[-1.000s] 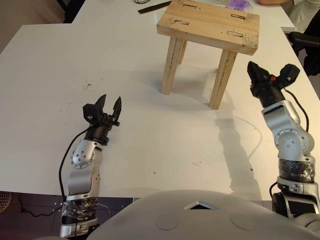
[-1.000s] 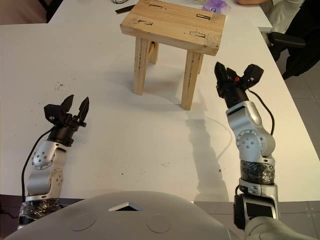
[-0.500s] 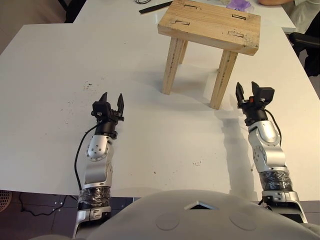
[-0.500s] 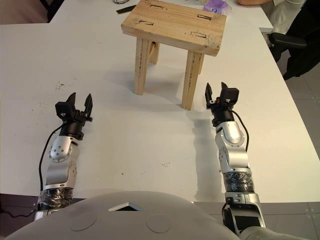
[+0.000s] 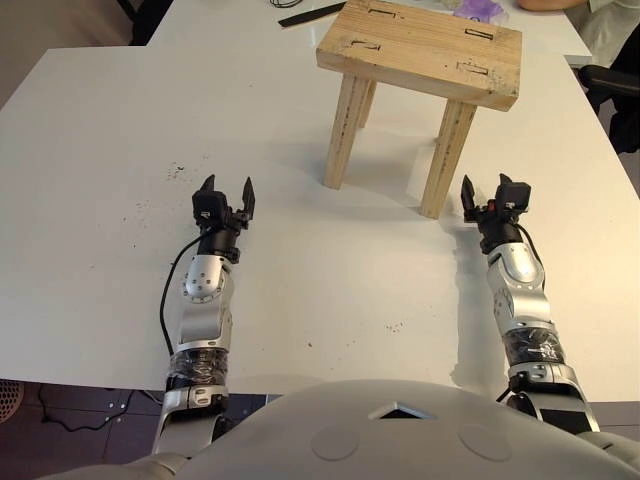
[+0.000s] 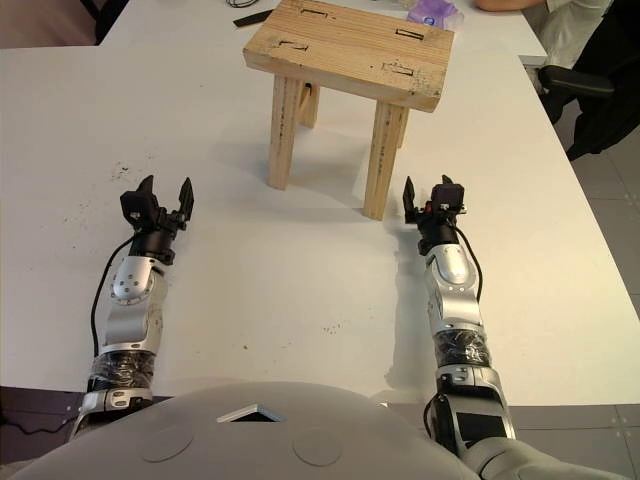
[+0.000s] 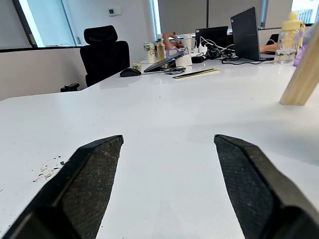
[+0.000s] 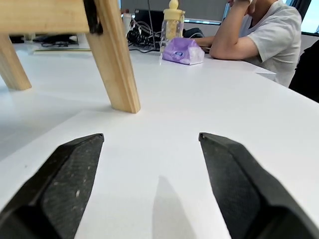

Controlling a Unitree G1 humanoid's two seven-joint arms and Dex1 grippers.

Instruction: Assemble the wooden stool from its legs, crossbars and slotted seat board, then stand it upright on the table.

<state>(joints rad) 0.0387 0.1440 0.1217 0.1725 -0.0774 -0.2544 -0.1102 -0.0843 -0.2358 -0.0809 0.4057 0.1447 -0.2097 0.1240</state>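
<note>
The wooden stool stands upright on the white table, its slotted seat board on top and its legs down. My left gripper hovers low over the table, well to the left of the stool, open with nothing between its fingers. Just right of the stool's near right leg lies my right gripper, also open and holding nothing. That leg shows close ahead in the right wrist view.
Small dark crumbs dot the table near my left gripper. A flat black item lies at the table's far edge behind the stool. A purple packet and a bottle sit at the far right, near a seated person's arm.
Both arms have come down and stretched flat over the table; my right gripper dropped from beside the seat to the table by the near right leg. Both stay open. The stool has not moved.
</note>
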